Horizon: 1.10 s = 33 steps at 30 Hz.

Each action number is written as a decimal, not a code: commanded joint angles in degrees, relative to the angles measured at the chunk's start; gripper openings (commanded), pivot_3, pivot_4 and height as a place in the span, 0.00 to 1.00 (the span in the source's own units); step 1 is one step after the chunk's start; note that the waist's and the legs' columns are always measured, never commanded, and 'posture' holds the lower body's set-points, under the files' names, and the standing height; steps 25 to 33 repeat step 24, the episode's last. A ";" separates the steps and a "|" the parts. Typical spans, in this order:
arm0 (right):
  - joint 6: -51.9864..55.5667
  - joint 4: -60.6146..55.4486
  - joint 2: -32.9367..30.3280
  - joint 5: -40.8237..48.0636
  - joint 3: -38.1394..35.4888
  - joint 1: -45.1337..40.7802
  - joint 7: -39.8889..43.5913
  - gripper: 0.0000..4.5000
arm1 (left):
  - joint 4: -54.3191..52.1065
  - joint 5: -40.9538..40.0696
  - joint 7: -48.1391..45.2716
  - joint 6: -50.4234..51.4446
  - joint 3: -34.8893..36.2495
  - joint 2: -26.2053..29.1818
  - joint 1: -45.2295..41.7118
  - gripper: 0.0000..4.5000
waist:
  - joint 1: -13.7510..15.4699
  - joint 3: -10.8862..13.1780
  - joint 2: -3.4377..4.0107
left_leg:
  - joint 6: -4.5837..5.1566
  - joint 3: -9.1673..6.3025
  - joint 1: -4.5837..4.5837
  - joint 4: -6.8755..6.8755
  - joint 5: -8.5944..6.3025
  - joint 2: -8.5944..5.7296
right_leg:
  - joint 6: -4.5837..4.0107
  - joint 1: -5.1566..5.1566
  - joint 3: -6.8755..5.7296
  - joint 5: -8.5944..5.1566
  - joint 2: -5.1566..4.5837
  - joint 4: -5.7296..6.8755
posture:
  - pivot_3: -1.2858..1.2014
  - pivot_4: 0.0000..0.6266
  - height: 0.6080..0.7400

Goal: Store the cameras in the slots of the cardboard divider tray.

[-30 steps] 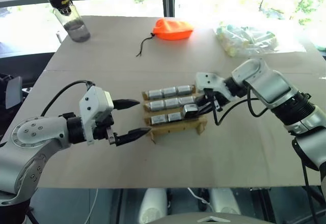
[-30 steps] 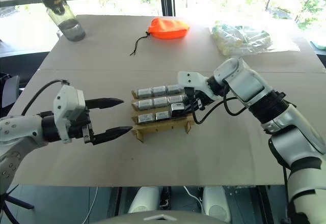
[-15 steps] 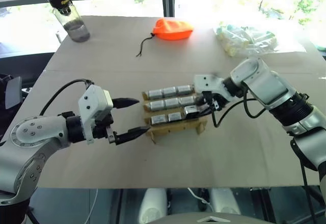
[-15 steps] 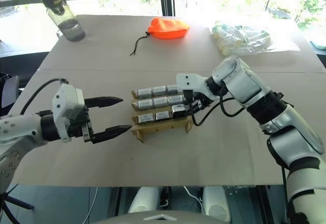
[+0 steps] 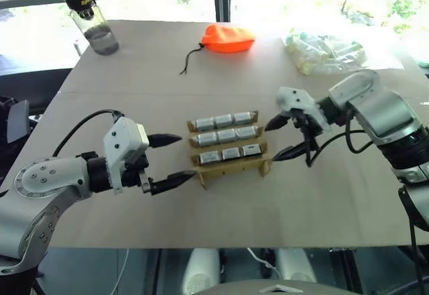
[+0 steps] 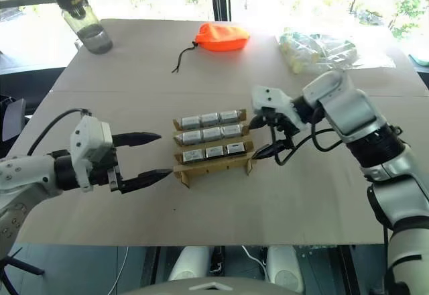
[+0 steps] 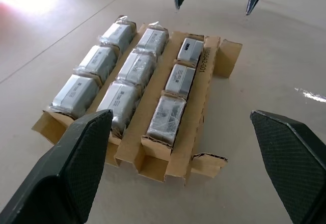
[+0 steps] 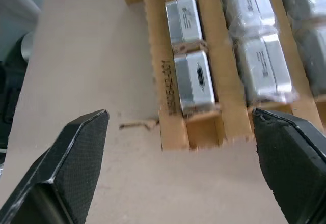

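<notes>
A: Where are the cameras point(image 5: 226, 135)?
B: All nine fill the cardboard divider tray point(image 5: 231, 167) mid-tabletop point(image 5: 134, 74).
A: Right tool point(image 5: 283, 138)?
B: At the tray's 3 o'clock end, spread wide, empty, touching nothing.
A: Left tool point(image 5: 167, 161)?
B: At 9 o'clock, equally wide, empty.

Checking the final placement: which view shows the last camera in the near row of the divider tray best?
The right wrist view: the camera fills the middle, seated in its slot of the cardboard divider tray, its top face and small dark port visible. The left wrist view shows it farther off, end-on. The eye views show it small, beside the open right gripper.
</notes>
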 commanded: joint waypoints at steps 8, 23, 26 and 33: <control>-11.62 3.99 2.68 11.09 -19.50 19.27 -1.51 0.99 | 9.46 6.44 4.27 -8.42 2.25 -7.91 3.31 1.00 | 0.00 -0.02 -0.02 | 0.00 0.15 0.11 0.04 0.00 0.02 | 0.00 0.06 0.05 0.00 0.02 0.06 | 0.52 0.24 0.89; -43.60 26.38 3.69 4.67 -28.53 30.14 -3.76 0.99 | 21.68 16.62 3.17 -27.90 -0.22 -14.25 6.75 1.00 | 0.15 -0.07 -0.05 | 0.02 0.41 0.87 -0.05 -0.01 0.13 | 0.01 0.56 0.38 -0.02 0.11 0.08 | 0.52 0.24 0.89; -43.99 26.87 3.64 4.64 -28.47 29.96 -3.55 0.99 | 21.37 16.48 2.69 -28.34 -0.15 -14.19 7.15 1.00 | 0.15 -0.07 -0.05 | 0.02 0.39 0.87 -0.06 -0.01 0.13 | 0.01 0.56 0.39 -0.02 0.11 0.08 | 0.52 0.24 0.89; -43.99 26.87 3.64 4.64 -28.47 29.96 -3.55 0.99 | 21.37 16.48 2.69 -28.34 -0.15 -14.19 7.15 1.00 | 0.15 -0.07 -0.05 | 0.02 0.39 0.87 -0.06 -0.01 0.13 | 0.01 0.56 0.39 -0.02 0.11 0.08 | 0.52 0.24 0.89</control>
